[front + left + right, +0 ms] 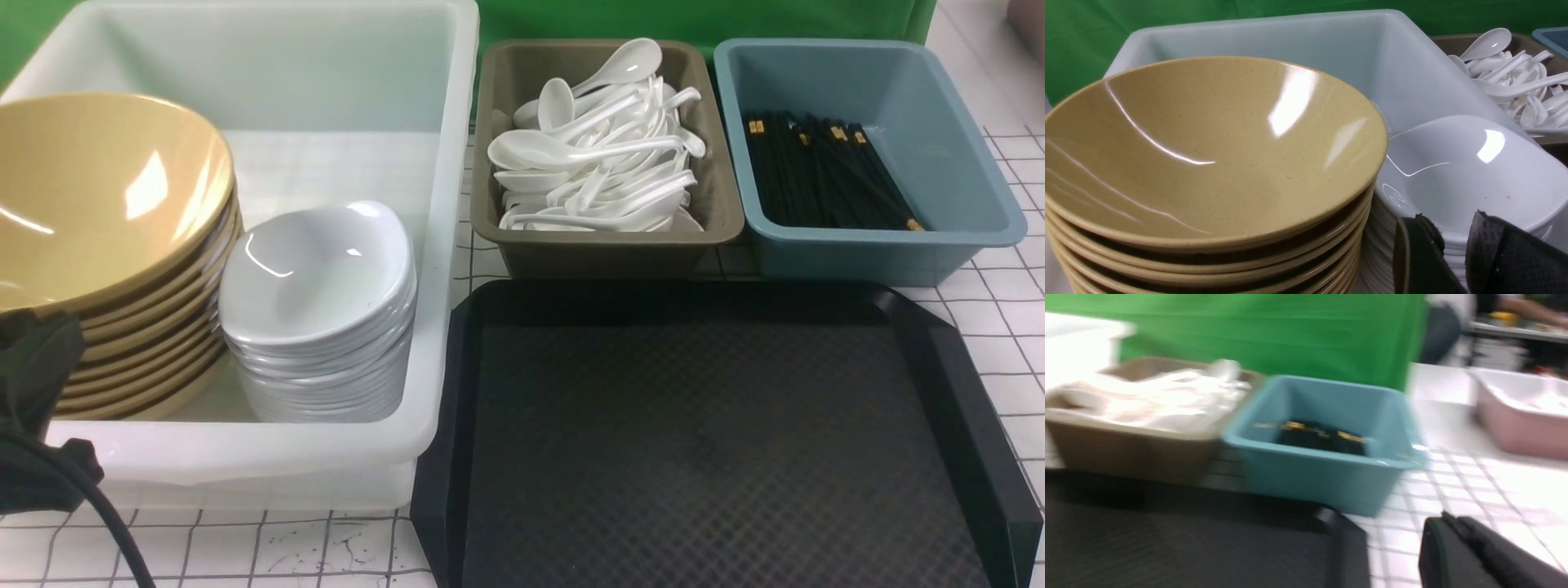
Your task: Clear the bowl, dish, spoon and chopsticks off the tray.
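Black diamond-textured tray (718,441) is lying nearest on the tiled bench (1012,327), its surface bare. Mustard-yellow bowl (98,196) is topping a stack inside the white tub (441,163), beside stacked white dishes (318,286). Spoons (596,155) are filling the olive tub (522,82); chopsticks (824,171) are lying in the blue tub (947,106). Left gripper (1453,249) is standing slightly parted, holding nothing. Right gripper (1457,543) is showing closed and empty.

One black tray (718,441). Three tubs up front: white (441,204), olive (604,245), blue (882,245). Pink tub (1523,412) apart. Stacked yellow bowls (98,196), white dishes (314,273), heaped spoons (596,155), chopsticks (824,171): too many to count.
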You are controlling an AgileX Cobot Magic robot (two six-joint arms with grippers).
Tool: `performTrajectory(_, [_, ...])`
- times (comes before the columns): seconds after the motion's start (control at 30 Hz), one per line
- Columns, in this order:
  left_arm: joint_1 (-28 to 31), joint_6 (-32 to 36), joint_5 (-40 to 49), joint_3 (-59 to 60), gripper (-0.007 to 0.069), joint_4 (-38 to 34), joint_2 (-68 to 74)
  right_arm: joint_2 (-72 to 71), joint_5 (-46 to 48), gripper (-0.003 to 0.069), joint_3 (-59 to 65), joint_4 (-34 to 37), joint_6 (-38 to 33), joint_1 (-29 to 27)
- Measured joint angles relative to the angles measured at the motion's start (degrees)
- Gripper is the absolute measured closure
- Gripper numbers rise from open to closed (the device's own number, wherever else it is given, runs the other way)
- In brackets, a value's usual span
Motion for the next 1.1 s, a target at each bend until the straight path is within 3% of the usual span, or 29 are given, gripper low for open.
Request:
performTrajectory(0.37, [0.0, -0.1, 0.1, 0.2, 0.0486, 0.0, 0.0, 0.0, 11.9, 0.0617, 0.3, 0.0, 1.7, 1.8])
performTrajectory(1.1, [0.0, -0.1, -0.5, 1.2, 0.0486, 0.0, -0.8, 0.0, 12.2, 0.0608, 0.3, 0.0, 1.9, 2.7])
